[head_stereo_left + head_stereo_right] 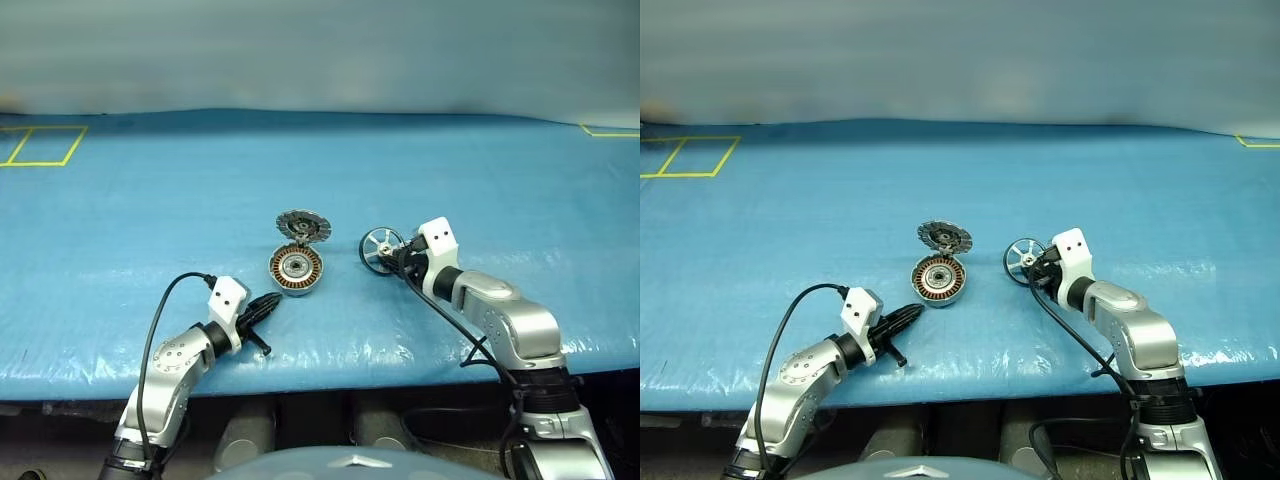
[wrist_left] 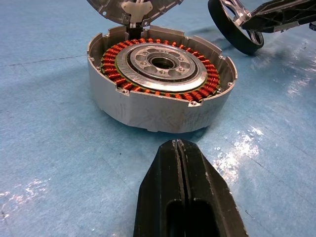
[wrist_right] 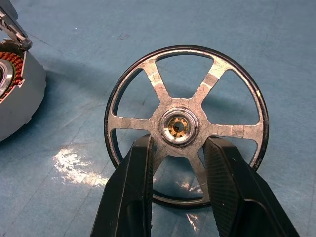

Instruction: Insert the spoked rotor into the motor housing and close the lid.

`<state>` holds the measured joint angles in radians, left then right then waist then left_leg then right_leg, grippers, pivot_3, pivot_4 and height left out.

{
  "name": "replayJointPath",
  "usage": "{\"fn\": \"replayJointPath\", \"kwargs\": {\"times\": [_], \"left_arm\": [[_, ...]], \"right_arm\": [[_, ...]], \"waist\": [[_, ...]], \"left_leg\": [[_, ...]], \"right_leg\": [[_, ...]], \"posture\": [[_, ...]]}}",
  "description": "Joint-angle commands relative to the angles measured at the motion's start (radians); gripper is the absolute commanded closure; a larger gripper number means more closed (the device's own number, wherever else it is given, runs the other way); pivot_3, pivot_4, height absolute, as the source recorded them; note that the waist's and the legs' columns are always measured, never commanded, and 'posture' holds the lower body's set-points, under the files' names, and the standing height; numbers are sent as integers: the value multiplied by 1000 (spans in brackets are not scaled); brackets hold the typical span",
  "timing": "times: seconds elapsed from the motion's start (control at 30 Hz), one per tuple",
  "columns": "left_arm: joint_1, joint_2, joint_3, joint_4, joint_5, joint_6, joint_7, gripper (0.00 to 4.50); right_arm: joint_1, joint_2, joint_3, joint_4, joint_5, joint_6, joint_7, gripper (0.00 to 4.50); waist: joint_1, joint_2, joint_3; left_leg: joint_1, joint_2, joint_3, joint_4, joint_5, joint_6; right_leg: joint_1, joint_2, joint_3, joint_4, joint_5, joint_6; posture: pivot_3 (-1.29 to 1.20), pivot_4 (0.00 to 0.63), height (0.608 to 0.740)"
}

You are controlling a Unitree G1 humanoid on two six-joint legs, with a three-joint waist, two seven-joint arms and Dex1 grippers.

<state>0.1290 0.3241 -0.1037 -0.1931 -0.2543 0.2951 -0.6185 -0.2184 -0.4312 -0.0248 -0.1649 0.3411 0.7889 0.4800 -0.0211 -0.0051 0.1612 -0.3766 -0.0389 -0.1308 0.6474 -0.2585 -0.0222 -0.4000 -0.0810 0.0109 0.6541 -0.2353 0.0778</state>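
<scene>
**Rotor upright in right pincer, housing open on bench**

Yellow tape outline (image 1: 40,146) lay at far left corner of the blue-covered bench (image 1: 150,210); a second bit of yellow tape (image 1: 610,131) at the far right edge.

Left pincer (image 1: 268,305) hung low over the near part of the bench, pointing toward the motor housing, fingers pressed tight together, nothing between them. A black cable (image 1: 160,310) looped from the left wrist back down the arm. In the left wrist view the shut fingers (image 2: 182,197) stopped short of the housing wall, apart from it.

Motor housing (image 1: 296,268) sat flat on the bench near the middle, open side up. Copper-orange windings (image 2: 202,91) ringed the inside around a silver centre plate with a central hole. The lid (image 1: 303,226) stood swung open at the housing's far edge, joined there, its dark inner face with the segmented ring turned toward the camera.

Spoked rotor (image 1: 381,248) stood on edge, just right of the housing and apart from it, its lower rim at or just above the bench; contact could not be told. Six spokes, central hub with a brass-coloured bore (image 3: 178,127).

Right pincer (image 3: 178,163) reached in from the right. Fingers (image 3: 133,187) narrowed to either side of the hub's lower part, the inner ends of two lower spokes between them; they looked closed on that part, holding the rotor upright.
</scene>
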Motion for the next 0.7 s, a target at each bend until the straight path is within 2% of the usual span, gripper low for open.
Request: {"fn": "replayJointPath", "kwargs": {"times": [0.03,0.37,0.7], "left_arm": [[-5,0,33,-31,-40,-20,-13,4500],[-2,-1,84,-47,-123,-19,-49,4500],[12,0,82,-47,-126,-24,-47,4500]], "right_arm": [[3,15,-30,-37,56,-29,45,3333],[59,-57,16,-103,154,-28,245,3339],[59,-30,29,-162,275,-14,339,3339]], "waist": [[0,0,0],[2,1,1],[3,1,1]], "left_leg": [[0,0,0,0,0,0],[-1,0,0,-1,-2,3],[-2,0,1,-1,-3,5]], "right_leg": [[0,0,0,0,0,0],[2,0,0,-7,1,2],[2,0,1,-11,3,2]], "posture": [[0,150,740],[0,150,740],[0,150,740]]}}
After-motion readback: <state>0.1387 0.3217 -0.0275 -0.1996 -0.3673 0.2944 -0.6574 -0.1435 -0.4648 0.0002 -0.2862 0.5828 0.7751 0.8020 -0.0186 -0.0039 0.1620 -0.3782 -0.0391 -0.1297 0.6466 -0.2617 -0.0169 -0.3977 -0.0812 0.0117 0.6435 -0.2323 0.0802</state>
